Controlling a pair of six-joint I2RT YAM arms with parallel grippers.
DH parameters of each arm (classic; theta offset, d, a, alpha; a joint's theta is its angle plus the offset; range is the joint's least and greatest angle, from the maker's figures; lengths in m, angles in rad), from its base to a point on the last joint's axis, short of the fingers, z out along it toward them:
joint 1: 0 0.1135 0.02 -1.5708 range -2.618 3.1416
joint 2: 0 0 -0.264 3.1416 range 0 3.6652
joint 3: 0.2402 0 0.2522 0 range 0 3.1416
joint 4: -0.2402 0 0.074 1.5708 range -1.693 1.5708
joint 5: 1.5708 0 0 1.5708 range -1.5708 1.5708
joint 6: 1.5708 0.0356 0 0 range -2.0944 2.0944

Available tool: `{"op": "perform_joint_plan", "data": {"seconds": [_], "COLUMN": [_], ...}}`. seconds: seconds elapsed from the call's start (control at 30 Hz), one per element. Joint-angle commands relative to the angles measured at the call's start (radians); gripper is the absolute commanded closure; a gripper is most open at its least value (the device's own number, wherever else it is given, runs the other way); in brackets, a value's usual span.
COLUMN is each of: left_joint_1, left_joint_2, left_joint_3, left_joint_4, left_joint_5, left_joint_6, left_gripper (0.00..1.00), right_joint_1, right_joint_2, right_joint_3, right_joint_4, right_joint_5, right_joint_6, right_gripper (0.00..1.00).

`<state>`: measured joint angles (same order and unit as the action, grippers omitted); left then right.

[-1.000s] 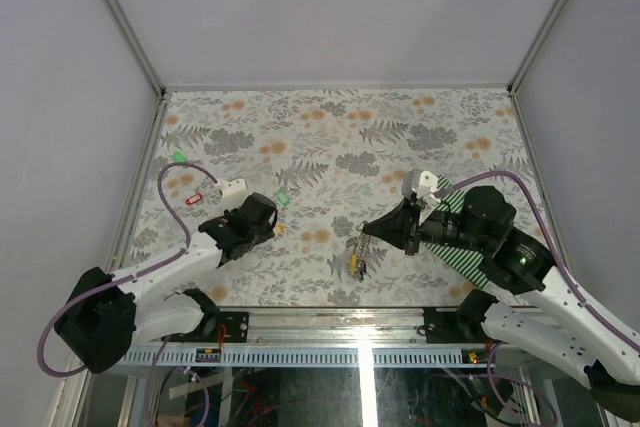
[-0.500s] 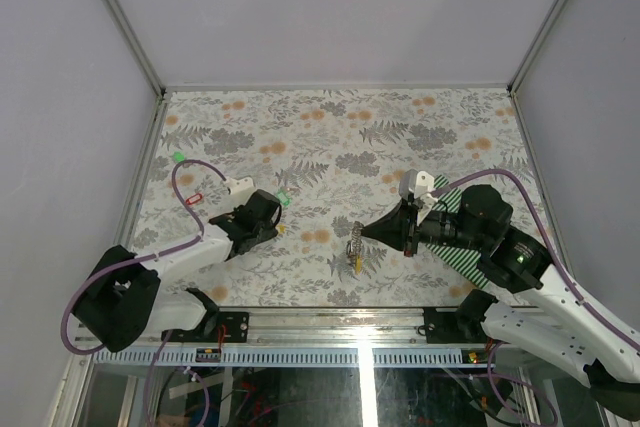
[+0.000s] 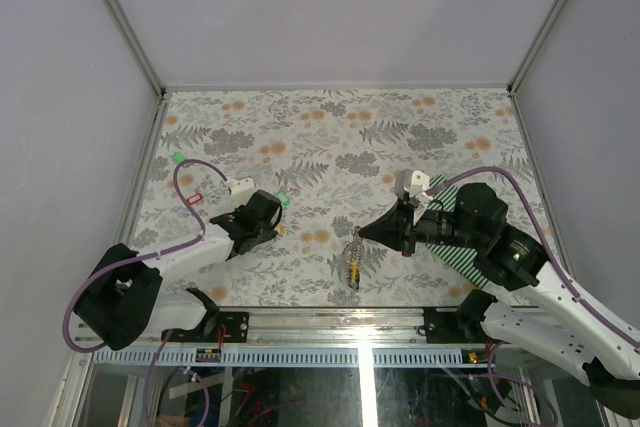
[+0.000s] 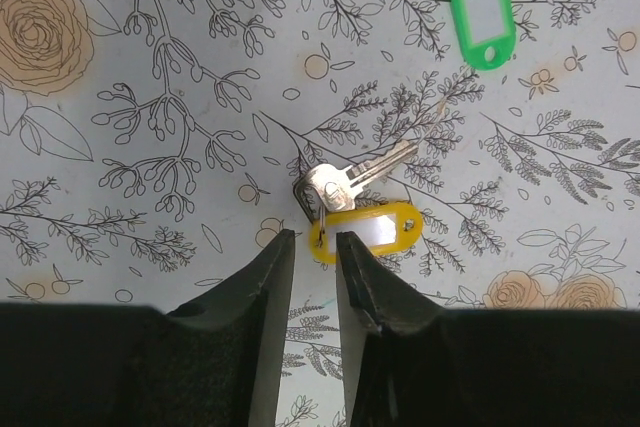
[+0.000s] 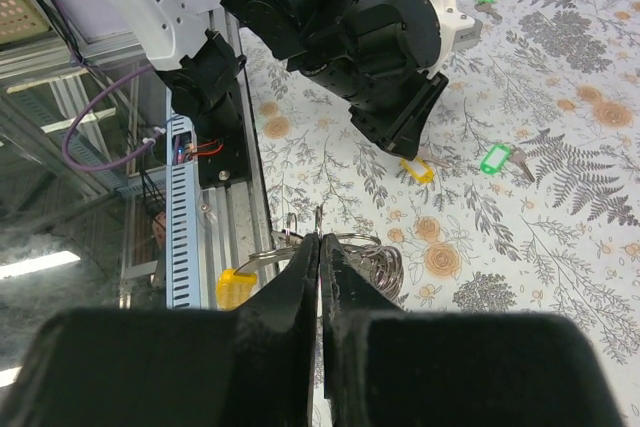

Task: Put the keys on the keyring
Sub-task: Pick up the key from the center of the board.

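Looking down from the top camera, the left gripper (image 3: 274, 233) is hovering around 8 o'clock on the table (image 3: 330, 127), right over the yellow-tagged key (image 3: 281, 231). A green-tagged key (image 3: 283, 199) is lying just past it toward 12. The right gripper (image 3: 361, 238) is pinching the keyring (image 3: 353, 255) near the table's middle, with a yellow tag (image 3: 352, 279) hanging at its low end.

Left wrist cam: the fingers (image 4: 270, 277) are sitting a narrow gap apart, gripping nothing, and the yellow-tagged key is lying just beyond the tips at 1 o'clock.

Right wrist cam: the right fingers (image 5: 300, 277) are clamping tight on the keyring, which is poking out at 12.
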<state>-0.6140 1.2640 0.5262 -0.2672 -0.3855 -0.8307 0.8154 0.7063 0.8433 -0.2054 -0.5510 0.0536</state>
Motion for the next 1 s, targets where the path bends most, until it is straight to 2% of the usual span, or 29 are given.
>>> {"op": "perform_joint_plan", "data": {"seconds": [0.0,0.23,0.53,0.63,0.7,0.83,0.97], "left_joint_1": [0.008,0.008,0.008,0.007,0.008,0.009,0.007], "left_joint_2": [0.014,0.012,0.012,0.01,0.003,-0.038,-0.158], "left_joint_3": [0.019,0.014,0.01,0.009,0.013,0.018,-0.028], "left_joint_4": [0.04,0.045,0.058,0.059,0.056,0.093,0.247], "left_joint_5": [-0.022,-0.014,-0.009,-0.005,-0.003,0.024,0.12], "left_joint_6": [0.018,0.017,0.021,0.024,0.03,0.109,0.271], "left_gripper": [0.77,0.79,0.92,1.0,1.0,1.0,1.0], "right_joint_1": [-0.001,-0.001,-0.002,-0.001,-0.001,-0.001,-0.001], "right_joint_2": [-0.003,-0.002,0.005,0.005,0.005,0.021,0.039], "right_joint_3": [0.042,0.039,0.041,0.041,0.04,0.049,0.067], "right_joint_4": [0.053,0.062,0.055,0.056,0.056,0.057,0.05], "right_joint_5": [-0.033,-0.033,-0.039,-0.034,-0.03,-0.038,-0.04], "right_joint_6": [0.011,0.012,0.008,0.008,0.008,0.004,-0.015], "right_gripper": [1.0,1.0,1.0,1.0,1.0,1.0,1.0]}}
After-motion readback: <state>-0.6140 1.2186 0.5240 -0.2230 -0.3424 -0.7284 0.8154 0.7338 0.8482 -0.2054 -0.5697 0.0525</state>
